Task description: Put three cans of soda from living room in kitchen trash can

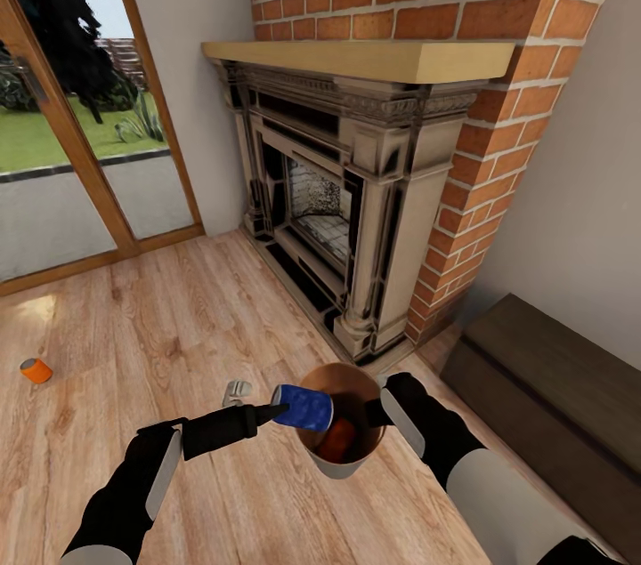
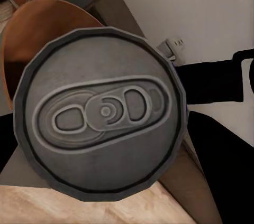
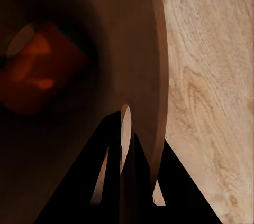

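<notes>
three soda cans show in the head view: a blue can [image 1: 303, 407], an orange can in the bucket [image 1: 338, 440], and a second orange can on the floor [image 1: 36, 370], standing upright well apart near the glass doors [image 1: 62, 138]. there is one bucket [image 1: 378, 440], grey outside and copper-brown inside, held above the wood floor [image 1: 178, 325] in front of the brick fireplace [image 1: 356, 191]. the left gripper [image 1: 278, 410] has its fingers closed on the blue can, held sideways over the bucket's rim; the left wrist view faces the can's silver top [image 2: 103, 110]. the right gripper [image 3: 127, 145] pinches the bucket's wall, one finger inside and one outside. a dark low bench [image 1: 552, 387] stands beside the fireplace.
</notes>
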You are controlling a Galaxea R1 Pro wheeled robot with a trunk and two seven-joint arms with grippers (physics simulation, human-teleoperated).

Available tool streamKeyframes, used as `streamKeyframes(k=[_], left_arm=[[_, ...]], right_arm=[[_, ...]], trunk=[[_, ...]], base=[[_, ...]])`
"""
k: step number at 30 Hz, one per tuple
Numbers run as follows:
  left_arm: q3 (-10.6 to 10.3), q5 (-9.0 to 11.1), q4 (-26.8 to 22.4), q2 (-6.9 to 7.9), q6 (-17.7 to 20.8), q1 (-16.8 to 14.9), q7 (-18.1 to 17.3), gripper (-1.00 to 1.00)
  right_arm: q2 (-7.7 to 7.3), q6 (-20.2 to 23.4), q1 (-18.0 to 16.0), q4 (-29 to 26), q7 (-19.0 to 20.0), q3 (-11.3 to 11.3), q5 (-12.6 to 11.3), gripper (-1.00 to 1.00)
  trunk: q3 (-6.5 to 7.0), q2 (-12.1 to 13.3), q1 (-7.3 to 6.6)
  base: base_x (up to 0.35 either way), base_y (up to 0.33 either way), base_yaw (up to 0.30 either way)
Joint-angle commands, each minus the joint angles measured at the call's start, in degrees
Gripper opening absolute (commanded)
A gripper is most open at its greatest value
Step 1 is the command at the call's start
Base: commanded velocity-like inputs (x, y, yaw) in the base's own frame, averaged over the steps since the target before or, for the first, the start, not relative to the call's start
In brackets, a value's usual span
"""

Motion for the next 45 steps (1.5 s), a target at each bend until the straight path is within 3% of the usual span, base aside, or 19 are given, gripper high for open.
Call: streamKeyframes(k=[1,6,21,23,27,29,42,43,45], left_arm=[[0.09,-0.03,0.03,0.0,-0.04,0.0,0.07,-1.0],[0.12,-0.04,0.06,0.0,-0.08,0.0,3.14,-1.0],[0.02,-0.09,0.06,0.0,-0.09,0.0,4.91,-1.0],[0.01,-0.07,0.06,-0.04,-0.09,0.0,6.18,-1.0],[0.02,-0.04,0.08,-0.01,-0.09,0.0,7.7,-1.0],[0.03,-0.04,0.09,-0.02,-0.09,0.0,7.85,-1.0],[-0.23,-0.04,2.52,-0.01,-0.16,0.0,8.09,-1.0],[-0.25,-0.04,2.64,-0.01,-0.16,0.0,8.09,1.0],[-0.32,-0.04,2.98,-0.04,-0.17,0.0,8.1,1.0]], right_arm=[[0.17,-0.22,-0.02,0.13,0.24,-0.02,-0.7,-1.0],[0.97,-0.26,-0.02,1.55,0.21,0.02,-0.7,-1.0],[1.74,-0.26,-0.02,1.91,0.13,0.06,-0.7,-1.0],[1.8,-0.26,-0.02,1.94,0.12,0.9,-0.7,-1.0],[1.84,-0.33,-0.02,1.96,-0.11,5.42,-0.7,-1.0],[1.84,-0.34,-0.02,1.97,-1.09,6.17,-0.71,-1.0],[2.19,-0.35,-0.02,2.05,-3.36,6.93,-0.78,-1.0],[2.19,-0.35,-0.02,2.05,-3.37,6.94,-0.78,-1.0],[2.2,-0.35,-0.02,2.05,-3.39,6.95,-0.78,-1.0]], trunk=[[0.01,0.0,0.0],[0.01,0.0,0.0],[0.01,0.0,0.0],[0.01,0.0,0.0],[0.01,0.0,0.0],[0.01,0.0,0.0],[0.01,0.0,0.0],[0.01,0.0,0.0],[0.01,0.0,0.0]], base=[[0.0,0.0,0.0],[0.0,0.0,0.0],[0.0,0.0,0.0],[0.0,0.0,0.0],[0.0,0.0,0.0],[0.0,0.0,0.0],[0.0,0.0,0.0],[0.0,0.0,0.0],[0.0,0.0,0.0]])
